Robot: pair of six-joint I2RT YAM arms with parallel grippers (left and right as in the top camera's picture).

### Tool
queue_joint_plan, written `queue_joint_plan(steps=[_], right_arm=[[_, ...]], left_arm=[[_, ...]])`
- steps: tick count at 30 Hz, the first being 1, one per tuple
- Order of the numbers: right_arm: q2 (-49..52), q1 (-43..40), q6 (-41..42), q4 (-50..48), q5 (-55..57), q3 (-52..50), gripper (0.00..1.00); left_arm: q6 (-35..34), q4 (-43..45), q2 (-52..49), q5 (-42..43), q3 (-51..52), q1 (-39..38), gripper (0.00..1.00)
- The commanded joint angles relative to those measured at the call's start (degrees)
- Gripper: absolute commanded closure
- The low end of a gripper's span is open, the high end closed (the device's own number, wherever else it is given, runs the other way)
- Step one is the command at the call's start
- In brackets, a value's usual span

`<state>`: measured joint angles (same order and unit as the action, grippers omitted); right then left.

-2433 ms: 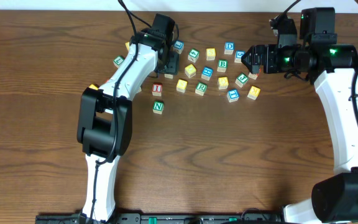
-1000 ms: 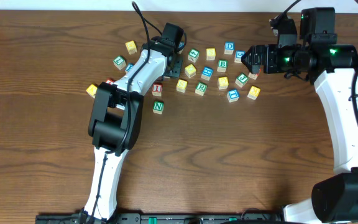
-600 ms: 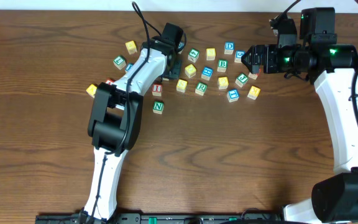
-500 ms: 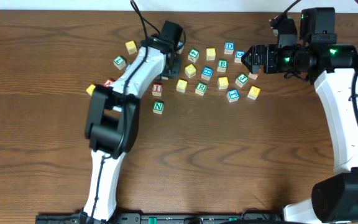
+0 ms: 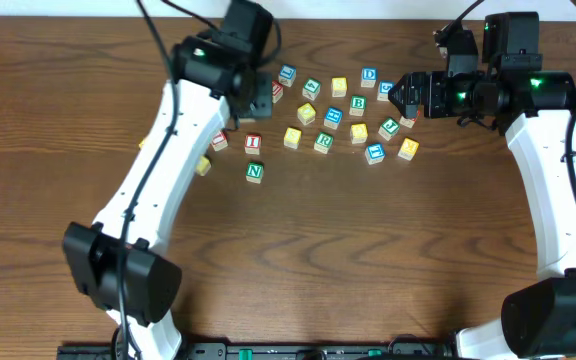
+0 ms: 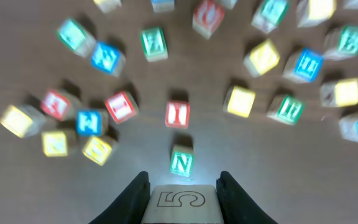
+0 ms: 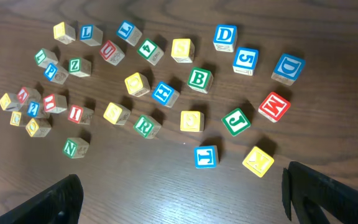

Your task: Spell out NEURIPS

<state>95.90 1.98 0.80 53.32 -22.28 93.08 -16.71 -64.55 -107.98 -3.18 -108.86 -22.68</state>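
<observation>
My left gripper (image 6: 183, 178) is shut on a pale wooden cube (image 6: 182, 202) whose upper face bears an outlined mark like an S or a 5. It hangs above the table at the left of the scattered cubes, left gripper (image 5: 257, 100). Straight ahead of it lie the green N cube (image 6: 181, 161) and the red I cube (image 6: 178, 114). The same N cube (image 5: 255, 172) and I cube (image 5: 254, 143) lie apart from the pile, with a green R cube (image 5: 324, 141) to their right. My right gripper (image 5: 400, 97) hovers wide open at the pile's right end, right gripper (image 7: 182, 186) holding nothing.
Many other lettered cubes are strewn across the back middle of the wooden table (image 5: 368, 250), among them a green B cube (image 7: 199, 79) and a blue D cube (image 7: 225, 37). A small clump of cubes (image 7: 33, 109) sits at the far left.
The left arm has lifted up off the table with the cube between its fingers, and its elbow has swung out to the front left. The right arm has not moved.
</observation>
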Motion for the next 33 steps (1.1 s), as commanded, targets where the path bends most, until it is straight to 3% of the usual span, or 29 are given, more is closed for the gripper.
queue_joint_plan(steps=[1, 10, 20, 33], right_arm=[[0.0, -0.4, -0.7, 0.1, -0.1, 0.9, 0.01], [0.0, -0.4, -0.7, 0.1, -0.2, 0.9, 0.01], [0.0, -0.4, -0.7, 0.1, -0.1, 0.9, 0.01], [0.0, -0.4, -0.7, 0.1, -0.2, 0.9, 0.01]], left_arm=[[-4.2, -0.2, -2.2, -0.3, 5.6, -2.8, 0.75], [-7.7, 11.3, -2.5, -0.3, 21.5, -7.4, 0.75], [-7.6, 23.8, -2.5, -0.3, 31.7, -8.4, 0.75], [-6.3, 29.1, -3.7, -0.3, 33.8, -8.4, 0.75]])
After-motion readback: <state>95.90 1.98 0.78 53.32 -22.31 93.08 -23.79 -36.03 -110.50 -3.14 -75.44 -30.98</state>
